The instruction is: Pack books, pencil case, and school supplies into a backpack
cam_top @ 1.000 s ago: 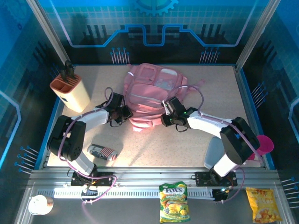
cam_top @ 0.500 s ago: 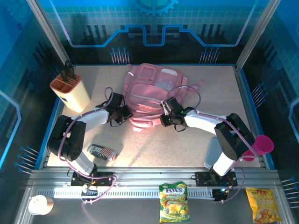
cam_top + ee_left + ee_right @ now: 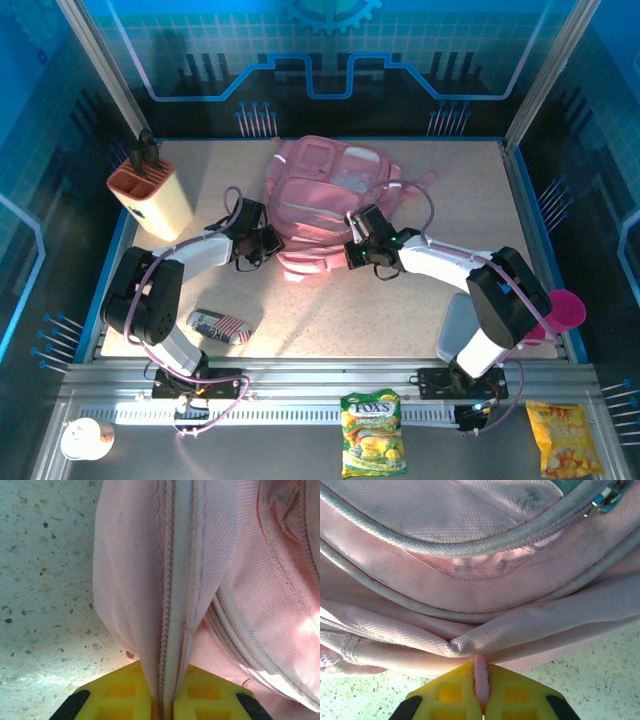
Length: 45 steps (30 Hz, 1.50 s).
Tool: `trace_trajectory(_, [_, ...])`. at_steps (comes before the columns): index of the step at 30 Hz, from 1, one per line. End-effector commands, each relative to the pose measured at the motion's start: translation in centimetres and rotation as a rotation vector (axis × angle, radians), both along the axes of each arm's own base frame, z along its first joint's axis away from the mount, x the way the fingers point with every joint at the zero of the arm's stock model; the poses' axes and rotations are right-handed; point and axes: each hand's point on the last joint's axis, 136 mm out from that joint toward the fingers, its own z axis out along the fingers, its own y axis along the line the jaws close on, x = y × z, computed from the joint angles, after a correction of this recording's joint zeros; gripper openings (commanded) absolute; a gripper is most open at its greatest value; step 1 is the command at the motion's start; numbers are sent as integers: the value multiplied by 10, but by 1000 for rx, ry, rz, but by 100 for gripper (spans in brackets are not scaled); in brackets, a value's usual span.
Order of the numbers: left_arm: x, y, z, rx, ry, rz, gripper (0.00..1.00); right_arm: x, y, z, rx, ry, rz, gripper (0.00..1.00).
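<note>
Speckled beige table (image 3: pixel 330 320), blue patterned walls (image 3: pixel 450 40), pink backpack (image 3: pixel 320 195)

Readable text: one brand name, "FOX'S", on a candy bag.

"FOX'S" stands in pale letters on a dark band across the upper part of the green-and-yellow candy bag (image 3: pixel 372 432). The bag lies on the metal ledge, well back toward the arm bases from the fingers of the right gripper (image 3: pixel 351 256) and slightly to their right, and farther from the fingers of the left gripper (image 3: pixel 274 241). The smaller print below the brand name is too small to read. The yellow-orange snack bag (image 3: pixel 553 438), far right of the right gripper's fingers on the same ledge, carries blurred, unreadable print. The pencil case (image 3: pixel 218 325), on the base side of the left gripper's fingers, bears a pattern too small to read.
</note>
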Motion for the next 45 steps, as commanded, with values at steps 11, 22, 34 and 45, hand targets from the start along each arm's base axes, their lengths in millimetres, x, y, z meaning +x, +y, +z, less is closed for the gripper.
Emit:
trace_trajectory(11, [-7, 17, 21, 22, -32, -5, 0, 21, -88, 19, -212, -152, -250, 1])
trace_trajectory(22, [-36, 18, 16, 32, 29, -75, 0, 57, -125, 1, -279, -82, -353, 3])
trace_trajectory(34, [-71, -6, 12, -8, 84, -157, 0, 87, -139, 22, -70, -41, -453, 22])
trace_trajectory(45, [-71, -2, 58, 204, 4, -308, 54, 38, -106, 71, 304, -4, -445, 60])
